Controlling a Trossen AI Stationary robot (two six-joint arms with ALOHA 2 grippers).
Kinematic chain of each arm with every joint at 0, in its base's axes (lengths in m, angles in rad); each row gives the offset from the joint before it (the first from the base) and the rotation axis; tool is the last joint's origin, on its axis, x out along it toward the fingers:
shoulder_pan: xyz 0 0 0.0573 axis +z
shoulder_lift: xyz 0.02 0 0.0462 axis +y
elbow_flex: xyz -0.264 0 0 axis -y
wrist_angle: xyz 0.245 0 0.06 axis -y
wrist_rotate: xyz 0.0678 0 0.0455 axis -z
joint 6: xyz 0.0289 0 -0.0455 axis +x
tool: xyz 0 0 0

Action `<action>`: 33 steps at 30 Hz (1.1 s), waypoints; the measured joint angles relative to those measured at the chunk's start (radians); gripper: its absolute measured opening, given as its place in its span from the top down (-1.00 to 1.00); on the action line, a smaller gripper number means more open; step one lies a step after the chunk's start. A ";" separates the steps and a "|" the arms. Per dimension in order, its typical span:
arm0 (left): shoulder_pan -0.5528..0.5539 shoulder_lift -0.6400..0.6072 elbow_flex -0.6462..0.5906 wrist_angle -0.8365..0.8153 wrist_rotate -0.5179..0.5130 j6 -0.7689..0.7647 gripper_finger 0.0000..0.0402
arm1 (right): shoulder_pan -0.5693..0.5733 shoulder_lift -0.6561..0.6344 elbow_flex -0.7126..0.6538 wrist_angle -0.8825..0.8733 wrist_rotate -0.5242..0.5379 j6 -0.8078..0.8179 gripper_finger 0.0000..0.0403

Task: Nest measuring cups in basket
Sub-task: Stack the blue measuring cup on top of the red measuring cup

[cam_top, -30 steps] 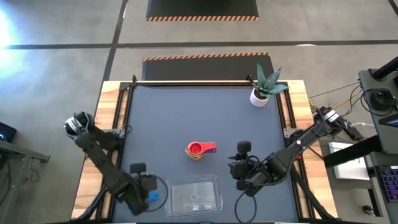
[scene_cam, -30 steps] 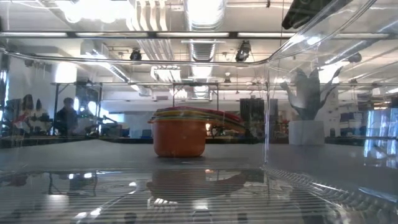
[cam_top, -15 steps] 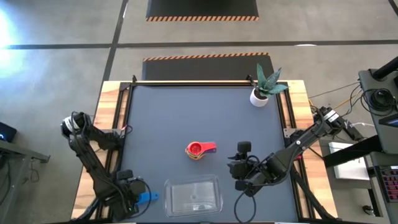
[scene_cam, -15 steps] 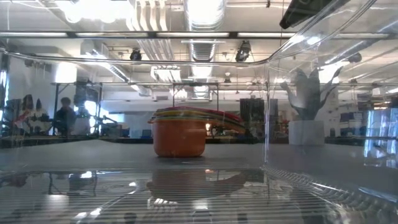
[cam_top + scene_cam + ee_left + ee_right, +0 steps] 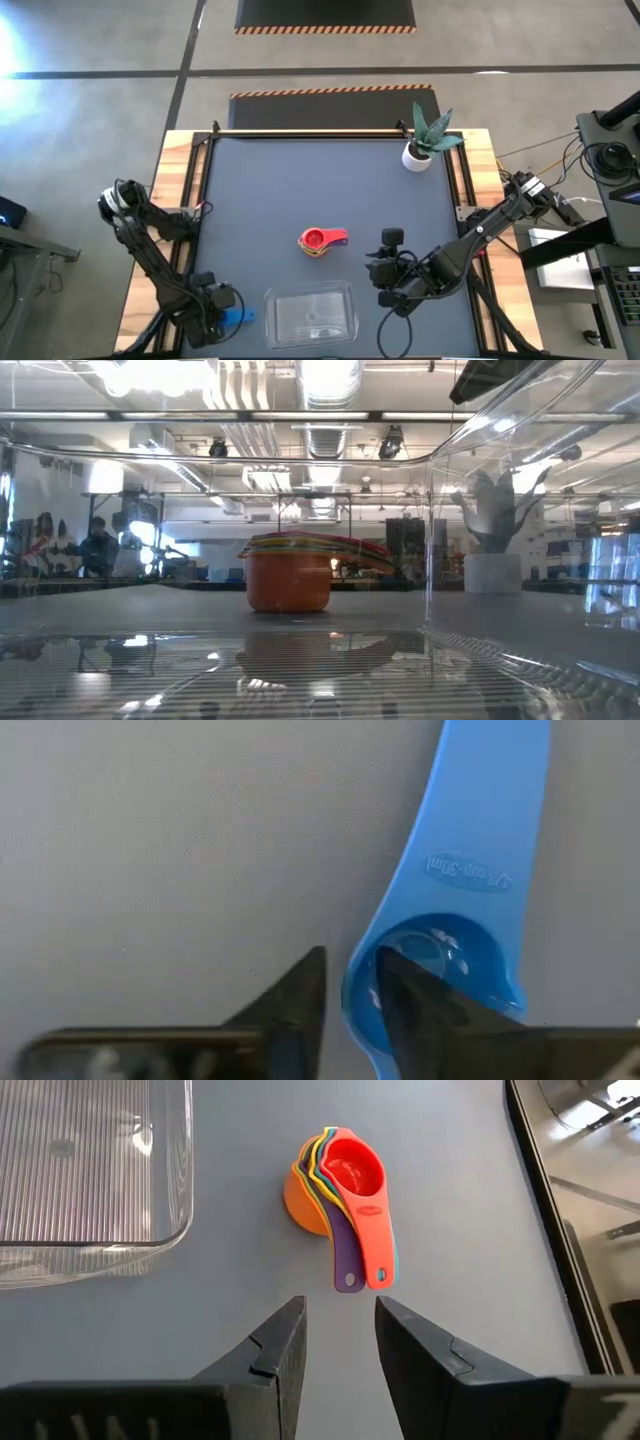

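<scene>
Blue measuring cup is straddled at its rim by the left gripper, beside the clear basket. Farther off, the nested stack is faced by the parted, empty right gripper. Such an edge pinch could be lost in lifting.

Open dark tabletop fills the middle and lower frame. The nested cup stack sits centre, the clear basket below it, the potted plant blocks the upper right corner.
</scene>
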 joint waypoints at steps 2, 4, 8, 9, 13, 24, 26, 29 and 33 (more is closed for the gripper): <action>0.010 -0.001 0.000 0.000 0.006 0.013 0.85 | 0.000 0.000 0.000 0.000 0.000 0.000 0.46; 0.023 -0.008 0.007 -0.015 0.007 0.025 0.95 | 0.000 0.000 0.000 0.001 0.000 0.000 0.48; 0.048 -0.036 0.042 -0.109 0.007 0.039 0.98 | 0.000 0.000 0.000 0.003 0.000 0.000 0.51; 0.055 -0.050 0.057 -0.154 0.001 0.043 0.99 | 0.000 0.000 0.000 0.003 0.000 0.000 0.51; 0.086 -0.126 0.125 -0.327 -0.074 0.075 0.99 | 0.000 0.000 0.000 0.003 0.000 0.000 0.54; 0.408 -0.395 0.144 -0.191 -0.318 0.543 1.00 | 0.000 0.000 0.000 0.003 0.001 0.000 0.56; 0.500 -0.411 0.144 -0.110 -0.303 0.673 1.00 | 0.000 0.000 0.000 -0.001 0.001 0.000 0.56; 0.639 -0.412 0.143 0.003 -0.217 0.844 1.00 | 0.000 0.001 0.000 -0.021 0.032 -0.003 0.57; 0.797 -0.376 0.143 0.129 -0.101 1.008 1.00 | 0.000 0.001 0.000 -0.048 0.056 0.002 0.58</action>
